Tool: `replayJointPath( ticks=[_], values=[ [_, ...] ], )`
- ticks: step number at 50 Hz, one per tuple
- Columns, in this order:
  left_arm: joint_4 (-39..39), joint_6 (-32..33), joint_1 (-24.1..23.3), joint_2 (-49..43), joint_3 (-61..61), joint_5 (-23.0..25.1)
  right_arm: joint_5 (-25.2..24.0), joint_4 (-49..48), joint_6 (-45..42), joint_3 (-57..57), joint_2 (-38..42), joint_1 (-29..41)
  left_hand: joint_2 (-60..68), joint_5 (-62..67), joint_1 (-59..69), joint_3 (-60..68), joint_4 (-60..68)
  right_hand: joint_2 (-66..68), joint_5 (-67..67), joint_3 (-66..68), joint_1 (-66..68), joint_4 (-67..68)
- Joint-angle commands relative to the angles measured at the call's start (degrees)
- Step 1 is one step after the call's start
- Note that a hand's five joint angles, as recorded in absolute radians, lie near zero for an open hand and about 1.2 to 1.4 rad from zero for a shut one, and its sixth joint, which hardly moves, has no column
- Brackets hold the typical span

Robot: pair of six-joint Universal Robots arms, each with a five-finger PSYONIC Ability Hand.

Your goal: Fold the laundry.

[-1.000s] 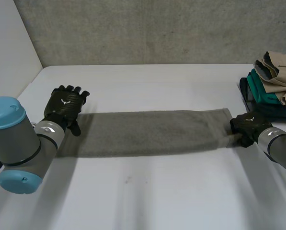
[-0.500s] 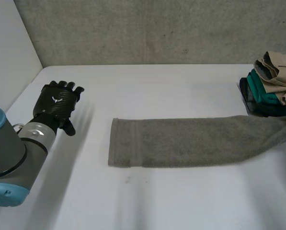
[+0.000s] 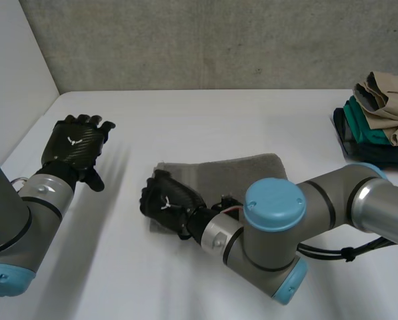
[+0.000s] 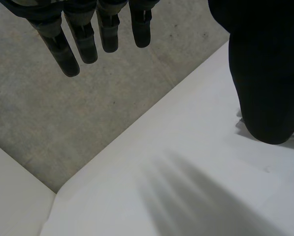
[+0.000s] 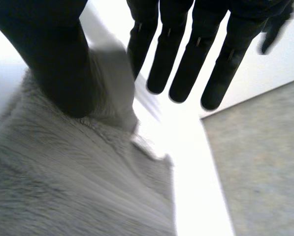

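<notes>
A grey towel (image 3: 242,170) lies doubled over in the middle of the white table (image 3: 185,280), its top layer ending at the left edge. My right hand (image 3: 169,203) is moving above that left end, the arm reaching across the table's front. In the right wrist view its fingers (image 5: 186,54) are straight and spread away from the thumb (image 5: 58,59), which lies against a raised flap of the towel (image 5: 63,187). My left hand (image 3: 75,143) hovers open over the table's left side, apart from the towel, with straight fingers (image 4: 87,39) and nothing in it.
A pile of folded clothes (image 3: 379,117), tan over teal and dark blue, sits at the table's right edge. A grey wall (image 3: 205,40) runs along the back and a white panel (image 3: 12,80) stands at the left.
My right hand has carried the towel's right end across onto its left end, doubling the towel, and its fingers have loosened. The left hand has barely shifted.
</notes>
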Motion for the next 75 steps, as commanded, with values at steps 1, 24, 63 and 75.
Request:
replayJointPath(
  ticks=[1,24,63,75],
  values=[
    [0.0,0.0,-0.4,-0.1,0.4,0.0,10.4,5.2,5.3,0.7,-5.7,-0.9,-2.1,-3.1,-1.8,-2.4,-1.7,-29.9,-29.9,-30.7,-30.1,-30.7],
    [0.2,0.0,-3.6,-1.4,0.7,-0.1,16.7,11.6,16.4,18.9,-13.7,-28.7,-2.1,-3.1,-1.8,-2.4,-1.7,40.1,40.1,39.3,39.9,39.3],
    [-1.9,-11.5,-18.6,-4.9,17.4,-2.9,15.6,13.4,26.0,9.9,-19.6,-13.0,-1.0,-2.1,-0.8,-1.3,-0.6,-29.9,-29.9,-30.7,-30.1,-30.7],
    [-14.1,-20.7,-28.6,-18.5,29.0,-16.8,10.5,29.7,34.9,-1.7,-14.0,-17.3,-0.5,-1.6,-0.3,-0.8,-0.1,-29.9,-29.9,-30.7,-30.1,-30.7]
  ],
)
